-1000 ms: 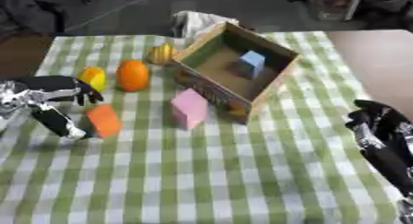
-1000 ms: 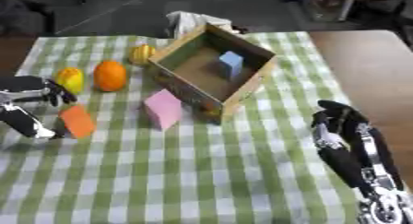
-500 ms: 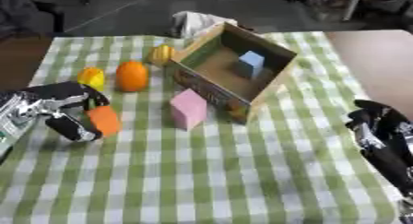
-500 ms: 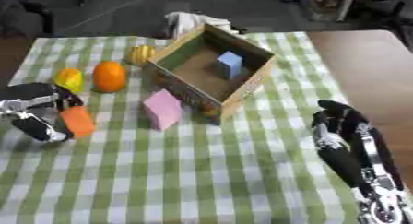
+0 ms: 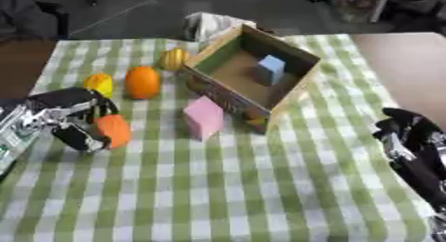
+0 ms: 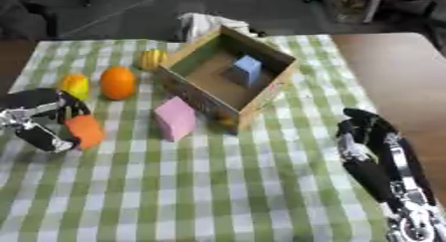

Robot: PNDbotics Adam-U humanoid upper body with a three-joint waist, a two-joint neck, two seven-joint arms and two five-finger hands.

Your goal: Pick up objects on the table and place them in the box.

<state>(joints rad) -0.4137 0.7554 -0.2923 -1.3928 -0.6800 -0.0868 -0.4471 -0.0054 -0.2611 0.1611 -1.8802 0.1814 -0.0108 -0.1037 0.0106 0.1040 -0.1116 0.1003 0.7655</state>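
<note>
Grasping is the step in hand: an orange block (image 5: 113, 130), flat-sided and square-cornered, sits at the frame's left with the left hand (image 5: 65, 117) curling its fingers around it. Next comes lifting it toward the open cardboard box (image 5: 253, 76) at upper centre. The right hand (image 6: 375, 151) idles at lower right, fingers relaxed.

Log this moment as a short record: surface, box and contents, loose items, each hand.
surface: green-checked cloth
box: cardboard box, open, tilted toward the camera
in box: blue block
loose items: pink block; orange; two yellow fruits
left hand: left hand, fingers curled round orange block
right hand: right hand, idle at lower right, fingers relaxed
</note>
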